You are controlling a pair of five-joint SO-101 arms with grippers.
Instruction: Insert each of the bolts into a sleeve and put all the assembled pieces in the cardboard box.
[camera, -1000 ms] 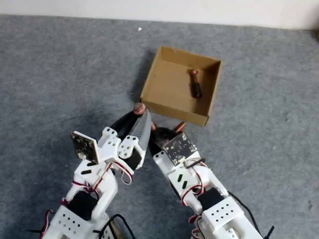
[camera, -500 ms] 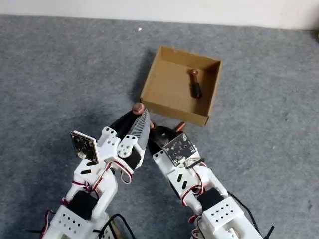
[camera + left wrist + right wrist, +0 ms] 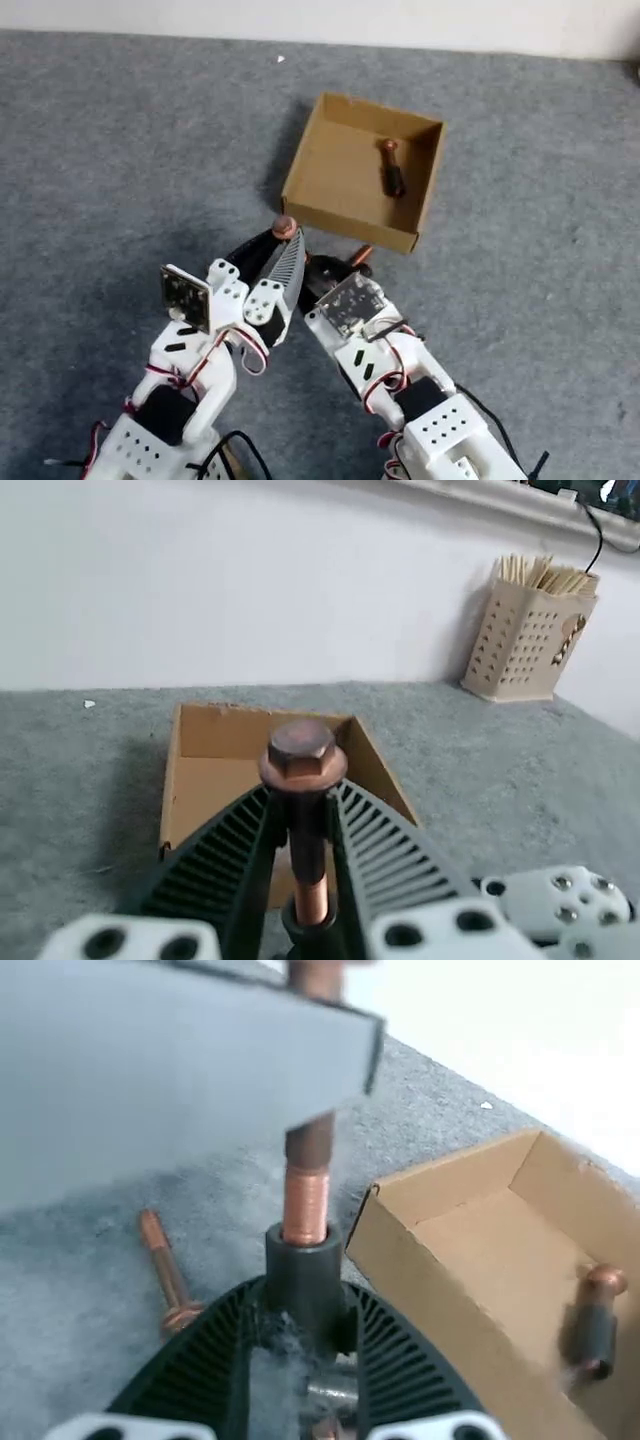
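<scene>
Left hand (image 3: pixel 300 802) gripping bolt (image 3: pixel 304 765), tip in sleeve (image 3: pixel 303 1270), seemingly in right hand (image 3: pixel 300 1308)

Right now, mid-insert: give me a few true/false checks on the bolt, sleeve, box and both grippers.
1. The left gripper is shut on a bolt. True.
2. The cardboard box is empty. False: one assembled piece lies in it.
3. The right gripper holds a sleeve, and the bolt's threaded end meets the sleeve's top. True.
4. The bolt is seated to its head in the sleeve. False: most of its shaft is bare above the sleeve.
5. Every bolt is in a gripper or in the box. False: a loose bolt lies on the carpet near the right gripper.
</scene>
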